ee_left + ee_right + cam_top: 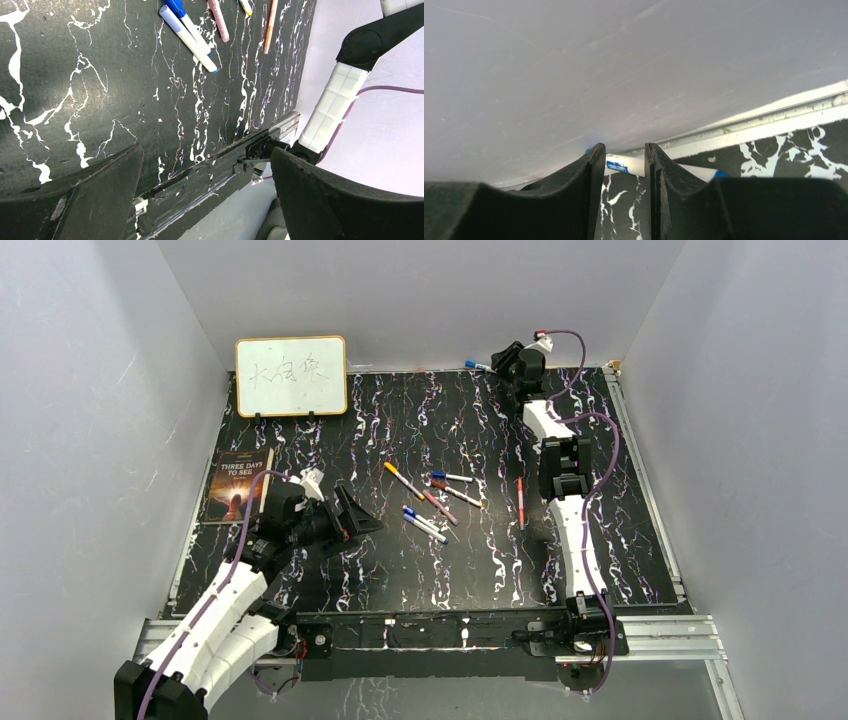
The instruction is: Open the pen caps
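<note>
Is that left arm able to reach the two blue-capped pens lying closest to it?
Probably yes. The left gripper hangs open near the two blue-capped pens, with only bare table between them; nothing blocks the way.

Left gripper [206,152]: black fingers spread wide over black white-veined marble-pattern tabletop [75,90]. Top centre: two white plastic marker pens [192,42], blue caps [176,6], side by side; pink pen [218,20], thin orange pen [270,25] beside. White-segmented right arm [330,110] at right

Room nearer than the pens [432,502], squeeze at the wall [420,300]
Open table [480,570] on their near side; left of them the left gripper [355,514], book [238,486] and whiteboard [291,376] block; behind them the right gripper [622,152] crowds the wall.
</note>
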`<state>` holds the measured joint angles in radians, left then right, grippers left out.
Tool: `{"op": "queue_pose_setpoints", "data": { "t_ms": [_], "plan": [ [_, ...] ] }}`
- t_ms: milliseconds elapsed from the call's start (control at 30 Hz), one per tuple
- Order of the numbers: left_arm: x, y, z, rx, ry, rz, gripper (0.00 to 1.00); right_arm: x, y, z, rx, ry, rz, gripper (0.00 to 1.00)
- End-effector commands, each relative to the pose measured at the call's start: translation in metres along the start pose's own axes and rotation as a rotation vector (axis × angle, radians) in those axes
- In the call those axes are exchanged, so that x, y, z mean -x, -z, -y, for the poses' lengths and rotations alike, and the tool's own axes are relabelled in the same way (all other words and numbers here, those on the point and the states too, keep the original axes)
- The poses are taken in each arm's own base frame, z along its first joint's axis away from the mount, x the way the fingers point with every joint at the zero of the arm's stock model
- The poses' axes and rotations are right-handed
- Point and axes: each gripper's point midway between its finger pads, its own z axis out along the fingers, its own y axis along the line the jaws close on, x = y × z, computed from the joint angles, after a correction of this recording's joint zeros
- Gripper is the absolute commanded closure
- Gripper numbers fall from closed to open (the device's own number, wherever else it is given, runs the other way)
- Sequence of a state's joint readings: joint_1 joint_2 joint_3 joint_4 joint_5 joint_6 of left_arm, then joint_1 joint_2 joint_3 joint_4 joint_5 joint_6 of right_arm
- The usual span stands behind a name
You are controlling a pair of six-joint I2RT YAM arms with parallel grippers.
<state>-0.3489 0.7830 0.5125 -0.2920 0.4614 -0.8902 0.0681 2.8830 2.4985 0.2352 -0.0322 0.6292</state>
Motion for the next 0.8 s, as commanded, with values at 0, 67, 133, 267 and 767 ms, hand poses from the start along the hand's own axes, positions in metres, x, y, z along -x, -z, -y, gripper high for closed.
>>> {"op": "queue_pose_setpoints", "data": {
  "t_ms": [0, 67, 133, 267, 767],
  "plan": [
    [-0.005, -0.001, 0.001, -0.016, -0.009, -0.025, 0.01, 0.005, -0.004, -0.003, 0.009, 0.015, 0.026, 0.68],
    [-0.005, -0.001, 0.001, -0.017, -0.008, -0.025, 0.02, 0.001, -0.004, -0.001, 0.007, 0.011, 0.015, 0.68],
    [-0.005, -0.001, 0.001, -0.018, -0.008, -0.027, 0.02, -0.004, -0.003, 0.000, 0.004, 0.009, -0.002, 0.69],
    [-0.004, 0.000, 0.003, -0.024, -0.011, -0.024, 0.02, -0.013, 0.001, 0.002, -0.003, 0.011, -0.043, 0.70],
    [-0.014, 0.018, 0.009, -0.082, 0.000, 0.012, 0.02, -0.032, 0.129, -0.039, -0.081, 0.174, -0.324, 0.81]
  ]
}}
